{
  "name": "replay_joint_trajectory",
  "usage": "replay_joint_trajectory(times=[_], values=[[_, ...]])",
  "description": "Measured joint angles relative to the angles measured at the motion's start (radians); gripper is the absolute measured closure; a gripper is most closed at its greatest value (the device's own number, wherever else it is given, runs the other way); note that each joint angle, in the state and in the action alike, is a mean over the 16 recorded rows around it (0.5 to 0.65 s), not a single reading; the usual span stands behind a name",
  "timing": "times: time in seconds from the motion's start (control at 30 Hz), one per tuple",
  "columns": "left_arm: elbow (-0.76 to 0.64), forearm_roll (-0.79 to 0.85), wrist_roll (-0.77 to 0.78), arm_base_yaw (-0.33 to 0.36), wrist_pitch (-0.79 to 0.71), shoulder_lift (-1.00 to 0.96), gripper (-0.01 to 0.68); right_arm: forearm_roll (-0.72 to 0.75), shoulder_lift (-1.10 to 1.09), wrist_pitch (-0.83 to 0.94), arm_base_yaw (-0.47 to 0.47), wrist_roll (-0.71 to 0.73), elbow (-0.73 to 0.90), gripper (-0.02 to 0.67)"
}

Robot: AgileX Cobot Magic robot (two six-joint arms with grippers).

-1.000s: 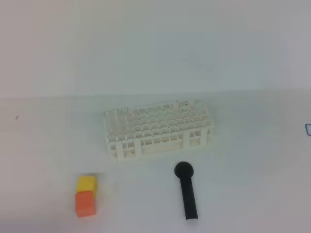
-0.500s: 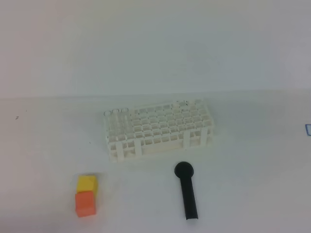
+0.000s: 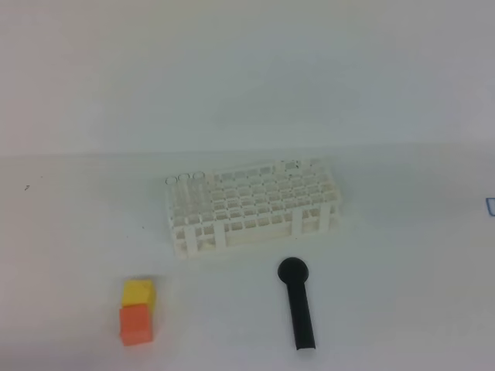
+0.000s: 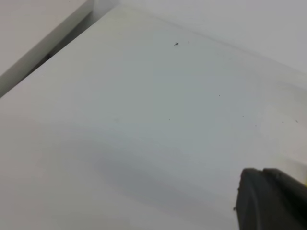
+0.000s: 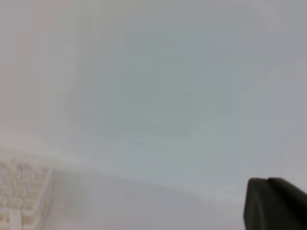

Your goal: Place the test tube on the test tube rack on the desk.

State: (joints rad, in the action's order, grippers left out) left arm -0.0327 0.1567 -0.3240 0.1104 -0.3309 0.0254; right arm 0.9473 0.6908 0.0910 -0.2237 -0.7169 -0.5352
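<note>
White desk [image 3: 402,255] | test tube rack [image 3: 251,205] centre | claws apparently away

White rack [image 3: 251,205] w/ grid holes, white desk [image 3: 402,255], yellow [image 3: 138,291] & orange [image 3: 135,324] blocks, black cylinder [image 3: 298,305].

A yellow block [image 3: 138,291] touches an orange block [image 3: 135,324] near left; a black cylinder [image 3: 298,307] lies right

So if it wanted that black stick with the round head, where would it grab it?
Probably mid-shaft on the black stick, coming straight down from above and pinching across its width. It lies flat on the desk, so both long sides are free, and the straight shaft is narrower than the round head.
</note>
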Motion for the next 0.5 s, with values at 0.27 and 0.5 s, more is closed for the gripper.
replay_joint_trajectory(times=[0.27, 0.5], values=[[-0.002, 0.000, 0.000, 0.000, 0.001, 0.001, 0.674, 0.011, -0.311, -0.153, 0.198, -0.153, 0.245, 0.650], [0.000, 0.000, 0.000, 0.000, 0.001, 0.001, 0.674, 0.016, -0.550, -0.215, 0.302, -0.286, 0.450, 0.650]])
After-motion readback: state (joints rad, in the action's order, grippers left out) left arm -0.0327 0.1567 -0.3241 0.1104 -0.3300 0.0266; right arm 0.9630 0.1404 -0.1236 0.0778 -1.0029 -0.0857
